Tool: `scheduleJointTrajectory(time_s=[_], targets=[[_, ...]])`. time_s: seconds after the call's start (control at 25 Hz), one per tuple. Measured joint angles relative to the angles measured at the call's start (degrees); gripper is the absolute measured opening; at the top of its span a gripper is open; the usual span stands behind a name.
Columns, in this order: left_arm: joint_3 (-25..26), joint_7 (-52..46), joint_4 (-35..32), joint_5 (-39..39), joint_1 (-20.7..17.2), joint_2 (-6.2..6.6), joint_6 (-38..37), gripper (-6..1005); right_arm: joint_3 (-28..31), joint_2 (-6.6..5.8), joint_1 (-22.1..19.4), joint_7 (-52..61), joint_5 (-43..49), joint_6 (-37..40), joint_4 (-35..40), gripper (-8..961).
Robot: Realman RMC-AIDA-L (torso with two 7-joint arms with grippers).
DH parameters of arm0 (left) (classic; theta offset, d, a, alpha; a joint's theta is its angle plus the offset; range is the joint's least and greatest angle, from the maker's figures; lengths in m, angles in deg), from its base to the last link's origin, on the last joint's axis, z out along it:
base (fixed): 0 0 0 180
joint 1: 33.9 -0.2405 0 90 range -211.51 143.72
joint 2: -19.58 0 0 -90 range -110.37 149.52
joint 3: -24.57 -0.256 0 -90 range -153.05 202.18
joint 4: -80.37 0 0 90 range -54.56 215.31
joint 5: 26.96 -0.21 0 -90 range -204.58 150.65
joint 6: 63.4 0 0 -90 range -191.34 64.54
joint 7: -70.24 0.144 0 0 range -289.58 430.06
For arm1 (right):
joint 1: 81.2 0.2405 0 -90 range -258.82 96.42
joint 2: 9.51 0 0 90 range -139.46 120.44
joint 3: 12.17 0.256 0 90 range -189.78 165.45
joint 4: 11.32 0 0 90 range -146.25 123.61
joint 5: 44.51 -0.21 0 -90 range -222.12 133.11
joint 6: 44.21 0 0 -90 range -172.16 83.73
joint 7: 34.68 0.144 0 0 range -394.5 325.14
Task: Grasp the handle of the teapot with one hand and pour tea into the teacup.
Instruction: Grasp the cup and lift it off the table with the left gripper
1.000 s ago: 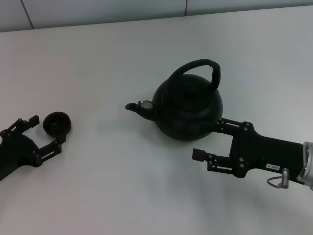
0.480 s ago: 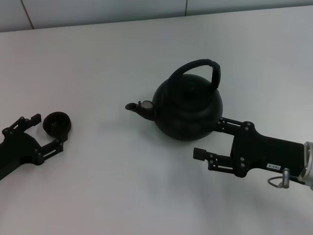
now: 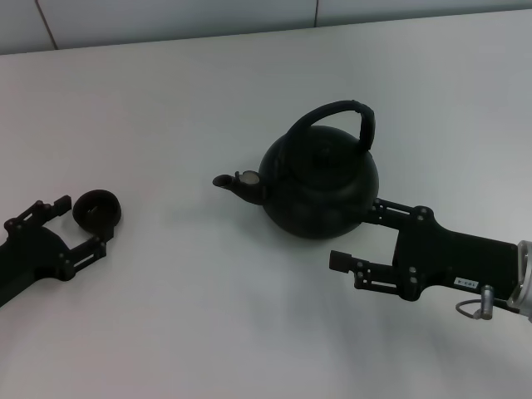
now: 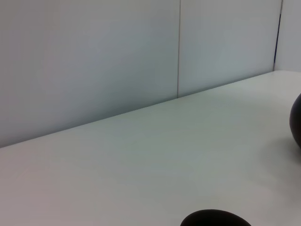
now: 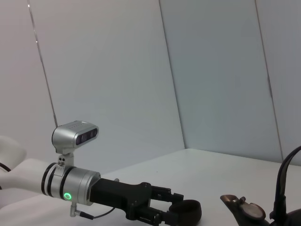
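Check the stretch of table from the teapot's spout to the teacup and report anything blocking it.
Nothing visible blocks it. In the head view, bare table lies between the teapot, its spout pointing toward the robot's left, and the teacup. The left gripper has its open jaws around the teacup; the right gripper, also open, is raised beside the teapot's upper body.

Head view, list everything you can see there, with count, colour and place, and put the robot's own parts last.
teapot: one, black, on the table right of centre, spout pointing toward the robot's left.
handle: one, black arched hoop over the teapot's lid.
teacup: one, dark, low, on the table at the left, between the left gripper's fingers.
table: one, white, fills most of the view.
wall: pale panels along the far edge.
left gripper: one, black, low at the left, fingers open around the teacup.
right gripper: one, black, at the right, fingers open above the table by the teapot's upper body.
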Motion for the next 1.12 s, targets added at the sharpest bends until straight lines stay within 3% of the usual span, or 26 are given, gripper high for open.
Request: scheduleJointTrajectory(time_s=[0.28,0.48,1.12], targets=[[0.15,0.15,0.19,0.44,-0.26,-0.06,-0.05,814,0.0,0.0,-0.03,0.0,0.0,0.0,0.0,729],[0.09,0.17,0.18,0.44,-0.29,-0.09,-0.32,617,0.0,0.0,-0.06,0.0,0.0,0.0,0.0,729],[0.09,-0.22,0.17,0.44,-0.53,0.15,-3.64,613,0.0,-0.02,0.11,0.0,0.0,0.0,0.0,730]])
